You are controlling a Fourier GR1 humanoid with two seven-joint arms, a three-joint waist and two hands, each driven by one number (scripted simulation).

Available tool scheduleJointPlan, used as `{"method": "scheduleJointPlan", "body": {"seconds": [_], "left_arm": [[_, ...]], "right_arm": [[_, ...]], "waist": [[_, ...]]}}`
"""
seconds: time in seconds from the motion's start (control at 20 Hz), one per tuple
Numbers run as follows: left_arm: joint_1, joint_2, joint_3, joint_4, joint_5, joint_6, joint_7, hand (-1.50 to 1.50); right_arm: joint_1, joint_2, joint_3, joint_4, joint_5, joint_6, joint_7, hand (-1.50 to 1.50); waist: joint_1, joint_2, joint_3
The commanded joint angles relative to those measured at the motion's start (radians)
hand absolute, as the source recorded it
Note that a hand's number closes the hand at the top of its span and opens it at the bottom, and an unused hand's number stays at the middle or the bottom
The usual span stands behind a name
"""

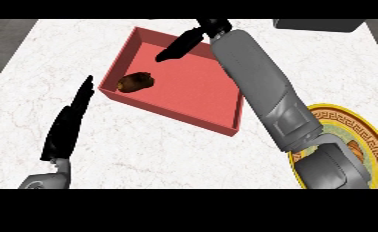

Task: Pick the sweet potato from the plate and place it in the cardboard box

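A brown sweet potato [136, 82] lies inside the red shallow box [214, 121], near its left wall. My right hand [184, 43] hangs over the box's far part, above and to the right of the sweet potato, with its fingers straight and nothing in them. Its grey forearm [258, 81] crosses the box's right side. The yellow patterned plate [347, 118] sits at the lower right, partly hidden by that arm. At the lower left my left hand [68, 123] rests open on the counter, fingers pointing up.
The counter top [66, 56] is white marble. A dark grey object [317, 24] sits at the far right edge. A brown shape [356, 148] shows on the plate beside my right arm.
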Motion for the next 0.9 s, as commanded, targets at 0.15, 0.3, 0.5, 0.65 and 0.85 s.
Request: {"method": "scheduleJointPlan", "body": {"seconds": [0.15, 0.3, 0.5, 0.65, 0.85], "left_arm": [[-0.024, 0.016, 0.036, 0.001, 0.025, -0.009, 0.023, 0.0], [0.043, -0.01, -0.008, -0.021, 0.0, 0.0, -0.024, 0.0], [0.051, -0.003, -0.006, -0.064, 0.013, -0.012, -0.013, 0.0], [-0.026, -0.007, 0.005, -0.038, 0.003, 0.004, 0.039, 0.0], [-0.005, -0.007, -0.002, -0.024, 0.007, -0.009, 0.002, 0.0]], "right_arm": [[-0.062, -0.126, -0.171, 0.088, -0.122, 0.03, 0.0, -1.5], [-0.051, -0.232, -0.199, 0.135, -0.127, 0.056, -0.016, -1.5], [0.005, -0.363, -0.242, 0.167, -0.154, 0.152, -0.072, -1.5], [0.012, -0.387, -0.242, 0.188, -0.147, 0.205, -0.101, -1.5], [0.045, -0.484, -0.23, 0.2, -0.125, 0.297, -0.153, -1.5]], "waist": [[-0.018, 0.002, 0.0], [-0.001, 0.008, 0.0], [0.013, 0.018, 0.002], [0.003, 0.019, 0.002], [0.024, 0.034, 0.003]]}}
